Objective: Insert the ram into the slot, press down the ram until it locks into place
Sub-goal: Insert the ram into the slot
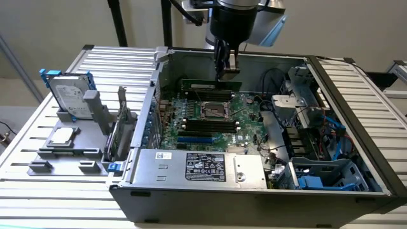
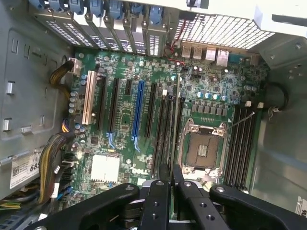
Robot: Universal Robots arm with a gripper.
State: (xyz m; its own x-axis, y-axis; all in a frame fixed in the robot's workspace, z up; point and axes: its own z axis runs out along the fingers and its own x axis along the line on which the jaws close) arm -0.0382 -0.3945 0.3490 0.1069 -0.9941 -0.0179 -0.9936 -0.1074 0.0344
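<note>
One bench: a slatted metal bench [image 1: 38,200] carries all I can see, with the open computer case [image 1: 254,205] lying on its side on it
Holder: a grey holder [image 1: 64,157] sits just beside the case on the exterior view's left; a square processor chip [image 1: 62,137] lies flat on it, and a hard drive [image 1: 68,98] stands upright at its far end
Power supply: a silver box [image 1: 197,167] with a black label lies along the near wall of the case
Drive cage: grey and blue plastic [image 1: 324,176], in the near corner on the exterior view's right
Motherboard: the green motherboard [image 1: 248,119] [image 2: 124,120] lies flat on the case floor, beyond the power supply
Socket: the metal-framed processor socket [image 1: 215,110] [image 2: 204,148] sits near the middle of the board, with a bank of black memory slots [image 1: 210,126] [image 2: 242,143] on its near side
Ram: the ram [image 1: 207,86] [image 2: 175,120] hangs from the end effector in the air, well above the board; through the wrist view I see it edge-on as a thin line running above the black slots; it is not yet in a slot
End effector: the end effector [image 1: 227,72] [image 2: 171,179] points straight down over the ram, its two fingers drawn close and pinching the stick's upper edge toward the exterior view's right end
Arm: the dark wrist rises from the end effector, above the far wall of the case
</note>
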